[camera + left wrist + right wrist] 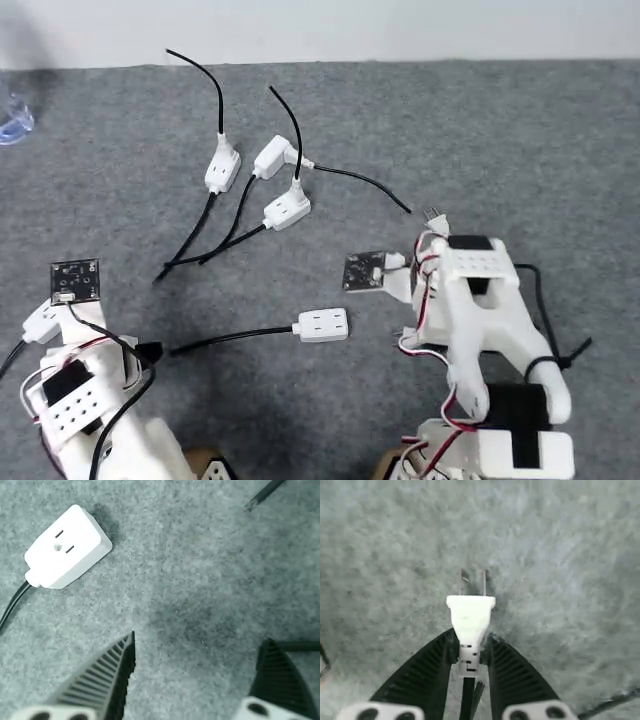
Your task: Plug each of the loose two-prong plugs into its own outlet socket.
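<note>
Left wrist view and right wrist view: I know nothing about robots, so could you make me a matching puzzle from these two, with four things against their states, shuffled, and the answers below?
Things
1. left tool
2. right tool
3. two-prong plug
4. outlet socket

States
A. lying on the grey carpet, slots facing up
B. open, holding nothing
C. clamped, prongs sticking out ahead
D. shut on something white

Pairs: 1-B, 2-D, 3-C, 4-A
</note>
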Robot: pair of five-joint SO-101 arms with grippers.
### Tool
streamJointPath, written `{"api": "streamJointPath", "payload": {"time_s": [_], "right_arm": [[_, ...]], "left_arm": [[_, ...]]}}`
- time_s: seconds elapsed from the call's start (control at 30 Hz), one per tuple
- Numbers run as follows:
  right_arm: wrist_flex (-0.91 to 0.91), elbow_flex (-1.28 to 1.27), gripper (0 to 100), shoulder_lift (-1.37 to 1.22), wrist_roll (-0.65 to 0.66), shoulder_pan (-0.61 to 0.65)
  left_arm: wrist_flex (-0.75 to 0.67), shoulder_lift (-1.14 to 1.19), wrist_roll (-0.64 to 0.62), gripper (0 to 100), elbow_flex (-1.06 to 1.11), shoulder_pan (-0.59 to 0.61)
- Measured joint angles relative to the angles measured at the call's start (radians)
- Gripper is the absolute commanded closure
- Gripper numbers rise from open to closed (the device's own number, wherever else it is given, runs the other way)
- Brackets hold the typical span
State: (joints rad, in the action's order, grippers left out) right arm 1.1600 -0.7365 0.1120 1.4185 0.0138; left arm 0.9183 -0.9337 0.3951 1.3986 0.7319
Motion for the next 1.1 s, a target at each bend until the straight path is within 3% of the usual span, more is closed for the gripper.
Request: {"api": "streamJointPath", "payload": {"time_s": [0.1,0.3,0.63,0.87,1.1], "right_arm": [[-0.060,-0.052,95.1,0.000,0.000,-0.003],[-0.064,-0.071,73.8,0.009,-0.040,0.005],[0.009,-0.069,73.6,0.014,-0.071,0.068],[0.206,0.132,73.6,0.012,-0.072,0.046],[0.290,0.259,73.6,0.012,-0.072,0.087]], "left_arm": [[0.000,0.000,0.000,64,0.000,0.000],[0.000,0.000,0.000,64,0.000,0.000],[0.000,0.000,0.000,64,0.000,0.000],[0.000,0.000,0.000,64,0.000,0.000],[0.000,0.000,0.000,64,0.000,0.000]]}}
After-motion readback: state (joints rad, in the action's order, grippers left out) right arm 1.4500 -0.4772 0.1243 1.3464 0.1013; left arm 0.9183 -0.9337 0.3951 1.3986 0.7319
